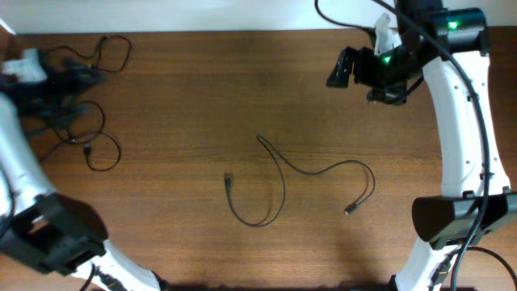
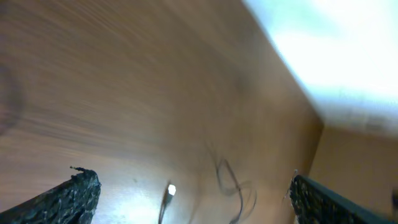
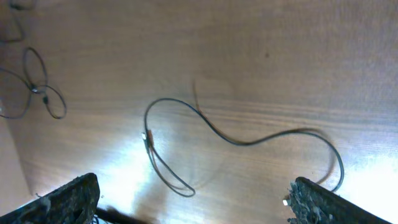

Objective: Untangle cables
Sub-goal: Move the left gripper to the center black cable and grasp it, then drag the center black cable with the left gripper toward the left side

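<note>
As the right end effector (image 3: 194,184) gapes, cables (image 3: 249,142) lie well apart.

I have bare room on the brown wooden tabletop (image 1: 202,89) along the far side, between the two arms. In the middle, a thin black cable lying in loose curves (image 3: 249,143) crosses any low sweep. Far left, a tangle of thin black cords (image 3: 35,89) clutters that corner, just beside my white left arm (image 1: 20,162). My white right arm (image 1: 464,121) blocks the right edge, near to far.
</note>
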`<state>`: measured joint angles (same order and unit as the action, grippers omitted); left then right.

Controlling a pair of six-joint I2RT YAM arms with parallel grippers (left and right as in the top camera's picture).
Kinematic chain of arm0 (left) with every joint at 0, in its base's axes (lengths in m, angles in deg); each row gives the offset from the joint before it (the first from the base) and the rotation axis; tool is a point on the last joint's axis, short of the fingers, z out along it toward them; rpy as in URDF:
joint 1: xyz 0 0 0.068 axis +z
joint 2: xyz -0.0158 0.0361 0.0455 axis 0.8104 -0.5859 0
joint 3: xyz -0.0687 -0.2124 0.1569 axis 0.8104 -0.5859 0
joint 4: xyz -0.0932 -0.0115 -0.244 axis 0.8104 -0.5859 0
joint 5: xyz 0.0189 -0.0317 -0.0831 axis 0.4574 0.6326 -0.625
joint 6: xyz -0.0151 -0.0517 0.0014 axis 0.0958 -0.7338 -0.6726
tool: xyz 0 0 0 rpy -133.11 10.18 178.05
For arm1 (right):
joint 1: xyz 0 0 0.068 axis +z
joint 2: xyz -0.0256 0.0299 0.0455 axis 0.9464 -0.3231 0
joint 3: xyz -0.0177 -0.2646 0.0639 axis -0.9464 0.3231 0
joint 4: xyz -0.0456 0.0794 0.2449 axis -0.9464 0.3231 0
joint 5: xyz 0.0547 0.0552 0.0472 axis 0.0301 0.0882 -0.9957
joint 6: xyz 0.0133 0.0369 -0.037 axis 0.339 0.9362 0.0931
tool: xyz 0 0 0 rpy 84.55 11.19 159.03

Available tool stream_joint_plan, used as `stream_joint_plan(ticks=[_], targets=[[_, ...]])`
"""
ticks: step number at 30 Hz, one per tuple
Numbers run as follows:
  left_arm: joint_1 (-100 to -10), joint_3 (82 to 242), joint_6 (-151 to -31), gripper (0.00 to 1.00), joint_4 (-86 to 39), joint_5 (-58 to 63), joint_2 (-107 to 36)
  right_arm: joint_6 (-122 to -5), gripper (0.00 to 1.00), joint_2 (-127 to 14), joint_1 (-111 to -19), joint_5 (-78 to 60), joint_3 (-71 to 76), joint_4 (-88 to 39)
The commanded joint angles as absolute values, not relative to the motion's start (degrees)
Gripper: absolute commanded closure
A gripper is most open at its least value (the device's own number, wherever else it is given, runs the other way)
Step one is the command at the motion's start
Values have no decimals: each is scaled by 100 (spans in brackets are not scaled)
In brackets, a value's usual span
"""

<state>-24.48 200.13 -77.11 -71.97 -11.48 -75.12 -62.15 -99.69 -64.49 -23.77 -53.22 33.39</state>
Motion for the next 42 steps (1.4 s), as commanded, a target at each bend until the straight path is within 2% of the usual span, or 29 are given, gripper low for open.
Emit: stream_joint_plan(ticks=[1, 4, 9, 19, 24, 28, 32, 42], targets=[[-3535, 19904, -7182, 1, -7343, -979, -7518, -6191, 2, -9993, -6410, -2300, -5029, 3343], [-4492, 19792, -7222, 1, -7343, -511, -7518, -6191, 2, -9991, -6410, -2303, -5024, 3356], [-5963, 19226, -8081, 1, -7223, 938, -7540, -6195, 2, -9926, -6517, -2244, -5026, 3527], [-7631, 17397, -9731, 1, -5940, 787, -7540, -6193, 2, -8929, -8152, -1841, -5029, 4030], [-8077, 17290, -10548, 0, -5488, 765, -7540, -6193, 2, -8774, -8344, -1841, -5026, 4030], [-8352, 17290, -10795, 6, -4836, 1174, -7540, -6195, 2, -8782, -8189, -1835, -5016, 4030], [-8306, 17290, -11300, 9, -4546, 1974, -7568, -6338, 2, -8782, -8005, -1835, -5013, 4030], [-7792, 17290, -11038, 7, -4572, 1797, -8006, -6386, 2, -8787, -7785, -1833, -5013, 4023]])
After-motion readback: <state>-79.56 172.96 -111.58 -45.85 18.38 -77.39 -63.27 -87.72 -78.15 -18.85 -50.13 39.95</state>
